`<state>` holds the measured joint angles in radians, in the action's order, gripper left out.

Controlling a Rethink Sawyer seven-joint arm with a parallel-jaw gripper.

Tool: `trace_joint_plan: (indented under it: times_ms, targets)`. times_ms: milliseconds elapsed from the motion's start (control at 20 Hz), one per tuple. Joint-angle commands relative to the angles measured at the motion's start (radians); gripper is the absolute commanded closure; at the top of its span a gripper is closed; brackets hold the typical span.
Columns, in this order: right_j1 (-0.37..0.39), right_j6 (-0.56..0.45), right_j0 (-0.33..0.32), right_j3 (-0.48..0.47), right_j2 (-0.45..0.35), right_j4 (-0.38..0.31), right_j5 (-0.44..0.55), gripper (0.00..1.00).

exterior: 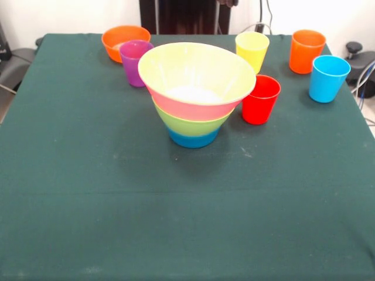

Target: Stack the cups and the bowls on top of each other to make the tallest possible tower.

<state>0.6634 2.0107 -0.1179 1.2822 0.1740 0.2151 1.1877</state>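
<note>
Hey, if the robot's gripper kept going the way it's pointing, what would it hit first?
Can't say: the gripper isn't visible. Only the tower, loose cups and an orange bowl show on the table.

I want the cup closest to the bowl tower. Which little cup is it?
The small red plastic cup, standing right beside the stacked bowl tower. The purple cup sits close too, but partly behind it.
</note>
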Motion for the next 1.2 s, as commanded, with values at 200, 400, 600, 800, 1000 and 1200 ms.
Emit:
trace_joint_plan:
  times_ms: [200,400,600,800,1000,1200]
  targets:
    - [-0.081,0.219,0.035,0.071,-0.050,0.020,-0.057,1.00]
    - [-0.091,0.240,0.045,0.063,-0.050,0.023,-0.069,1.00]
    - [-0.109,0.244,0.046,0.053,-0.053,0.019,-0.089,1.00]
    - [-0.116,0.239,0.042,0.061,-0.056,0.023,-0.109,1.00]
    - [-0.099,0.253,0.060,0.106,-0.056,0.039,-0.148,1.00]
    - [-0.097,0.265,0.074,0.119,-0.053,0.048,-0.167,1.00]
